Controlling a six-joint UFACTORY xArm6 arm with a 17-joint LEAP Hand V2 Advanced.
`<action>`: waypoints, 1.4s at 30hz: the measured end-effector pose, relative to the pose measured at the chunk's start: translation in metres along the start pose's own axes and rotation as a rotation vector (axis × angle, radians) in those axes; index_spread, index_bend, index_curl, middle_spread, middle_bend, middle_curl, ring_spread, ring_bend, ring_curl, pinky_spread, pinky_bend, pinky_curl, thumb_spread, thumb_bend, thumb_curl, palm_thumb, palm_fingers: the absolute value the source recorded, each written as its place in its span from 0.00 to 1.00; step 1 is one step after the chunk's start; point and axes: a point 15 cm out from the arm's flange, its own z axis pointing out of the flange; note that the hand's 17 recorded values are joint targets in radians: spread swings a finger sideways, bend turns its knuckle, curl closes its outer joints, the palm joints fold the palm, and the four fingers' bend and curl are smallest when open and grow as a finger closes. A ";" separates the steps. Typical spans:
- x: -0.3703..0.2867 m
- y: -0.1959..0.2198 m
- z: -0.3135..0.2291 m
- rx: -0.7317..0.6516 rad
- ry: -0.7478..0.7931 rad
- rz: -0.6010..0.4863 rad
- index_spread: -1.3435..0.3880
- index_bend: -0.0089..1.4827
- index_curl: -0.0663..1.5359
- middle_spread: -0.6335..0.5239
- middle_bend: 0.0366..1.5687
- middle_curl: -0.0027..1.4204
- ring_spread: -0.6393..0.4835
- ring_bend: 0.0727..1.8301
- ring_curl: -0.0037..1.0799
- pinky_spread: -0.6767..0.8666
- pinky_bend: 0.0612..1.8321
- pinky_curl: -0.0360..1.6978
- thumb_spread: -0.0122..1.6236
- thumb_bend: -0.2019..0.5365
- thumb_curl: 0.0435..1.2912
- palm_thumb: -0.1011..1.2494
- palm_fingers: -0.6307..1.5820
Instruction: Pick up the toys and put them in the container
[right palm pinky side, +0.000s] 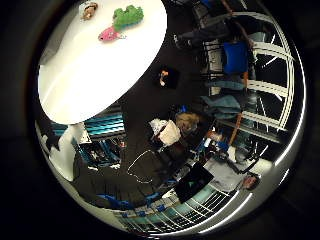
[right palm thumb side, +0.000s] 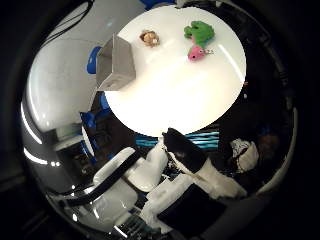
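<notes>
Three toys lie on the round white table (right palm thumb side: 170, 100): a green plush toy (right palm thumb side: 200, 32), a small pink toy (right palm thumb side: 196, 53) right beside it, and a brown toy (right palm thumb side: 149, 38) a little apart. The grey box container (right palm thumb side: 117, 65) stands open at the table's edge, near the brown toy. My hand (right palm thumb side: 187, 165) is well away from the table, beyond the edge opposite the toys, and everything on the table looks small. Its white and black fingers reach out relaxed and hold nothing.
Dark floor surrounds the table. A blue chair (right palm thumb side: 93, 59) stands behind the container. A small black item with an orange thing on it (right palm pinky side: 167, 77) lies on the floor past the table. Chairs, desks and shelving (right palm pinky side: 235, 60) fill the room beyond.
</notes>
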 end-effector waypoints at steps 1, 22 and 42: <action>0.002 -0.003 0.001 0.004 0.004 -0.002 0.54 0.11 0.21 0.54 0.10 0.22 0.73 0.16 0.19 0.73 0.23 0.19 0.71 0.23 0.16 0.44 0.37; 0.076 -0.093 0.014 0.097 0.086 0.003 0.55 0.10 0.21 0.58 0.10 0.22 0.76 0.14 0.21 0.73 0.25 0.19 0.69 0.24 0.18 0.42 0.32; 0.084 -0.206 0.106 -0.008 0.094 -0.167 0.56 0.10 0.18 0.65 0.10 0.21 0.78 0.12 0.23 0.71 0.24 0.19 0.61 0.24 0.19 0.34 0.27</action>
